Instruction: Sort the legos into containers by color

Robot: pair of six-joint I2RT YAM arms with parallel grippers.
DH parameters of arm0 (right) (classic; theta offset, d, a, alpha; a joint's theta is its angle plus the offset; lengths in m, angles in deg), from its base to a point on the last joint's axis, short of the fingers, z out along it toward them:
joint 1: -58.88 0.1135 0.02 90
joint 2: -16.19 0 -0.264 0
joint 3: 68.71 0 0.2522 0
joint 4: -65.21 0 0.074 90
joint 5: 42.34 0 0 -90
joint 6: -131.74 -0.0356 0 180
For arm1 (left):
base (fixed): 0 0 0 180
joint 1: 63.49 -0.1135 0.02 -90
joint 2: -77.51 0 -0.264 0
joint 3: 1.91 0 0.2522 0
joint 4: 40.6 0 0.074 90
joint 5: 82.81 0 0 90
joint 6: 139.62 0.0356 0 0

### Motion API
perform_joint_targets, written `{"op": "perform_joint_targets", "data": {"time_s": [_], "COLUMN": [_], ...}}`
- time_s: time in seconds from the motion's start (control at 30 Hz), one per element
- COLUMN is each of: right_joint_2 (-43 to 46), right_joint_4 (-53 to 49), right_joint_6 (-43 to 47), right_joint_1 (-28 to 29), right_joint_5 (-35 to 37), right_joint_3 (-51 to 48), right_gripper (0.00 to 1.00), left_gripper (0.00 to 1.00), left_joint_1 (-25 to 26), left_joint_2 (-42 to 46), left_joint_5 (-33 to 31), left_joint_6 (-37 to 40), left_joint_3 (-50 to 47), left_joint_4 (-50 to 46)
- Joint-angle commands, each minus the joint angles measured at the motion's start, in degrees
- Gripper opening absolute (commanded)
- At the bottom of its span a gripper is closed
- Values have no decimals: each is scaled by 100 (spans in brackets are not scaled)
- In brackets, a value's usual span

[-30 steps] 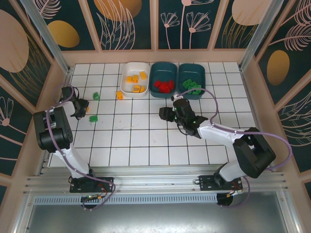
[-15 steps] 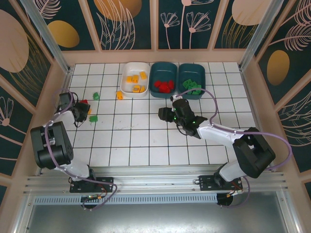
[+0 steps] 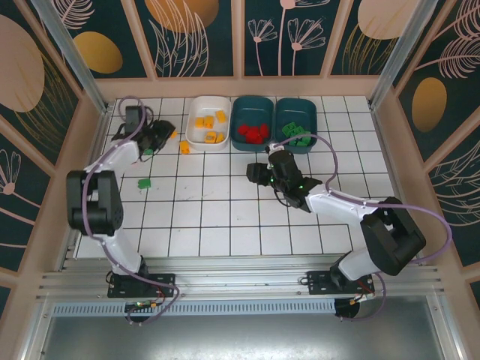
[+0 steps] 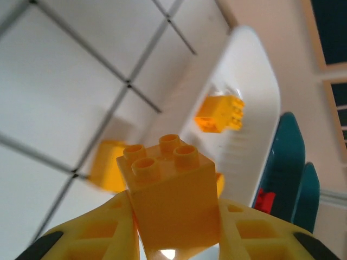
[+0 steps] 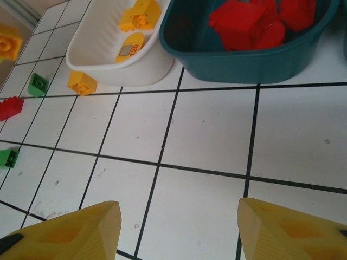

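We're on the yellow-orange part of the sort. The left gripper [image 3: 159, 133] has its fingers [image 4: 89, 235] pinching a yellow-orange brick [image 4: 172, 187], studs pointing away from them. It looks lifted clear of the tabletop [image 3: 225, 217], and the white bin [image 3: 208, 106] is just ahead of those fingers and a bit to the right. Next move, we reckon: carry it past the near rim and only let go once it's over the inside. A loose orange brick [image 3: 184, 146] already lies just outside that bin, so dropping short is a real risk. The right gripper [image 5: 173, 227] has its fingers spread wide with nothing between them, over bare tiles. Just beyond them is the middle teal bin [image 3: 252, 110], which holds the reds. The white bin has a handful of orange ones, and the other teal bin [image 3: 297, 111] has greens. Well off to the left of the right fingers we can spot a green brick [image 5: 38, 84], a red brick [image 5: 10, 107] and a second green one [image 5: 7, 157], none binned yet.
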Motion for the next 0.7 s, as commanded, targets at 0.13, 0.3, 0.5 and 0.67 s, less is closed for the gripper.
{"op": "perform_joint_targets", "data": {"time_s": [0.13, 0.3, 0.5, 0.67], "right_joint_2": [420, 557, 636, 643], "right_joint_4": [-162, -228, -259, -148], "right_joint_6": [40, 88, 119, 99], "right_joint_1": [-243, -364, -372, -344], "right_joint_5": [236, 247, 254, 127], "right_joint_3": [-194, -226, -232, -239], "right_gripper": [59, 59, 60, 60], "left_gripper": [27, 52, 83, 86], "left_joint_1": [697, 827, 803, 387], "left_joint_2": [-1586, -2008, -1276, 36], "left_joint_5": [243, 321, -1, -364], "left_joint_6": [539, 746, 1310, 1208], "left_joint_3": [1935, 2628, 2422, 1185], "left_joint_4": [-771, -979, -974, -756]}}
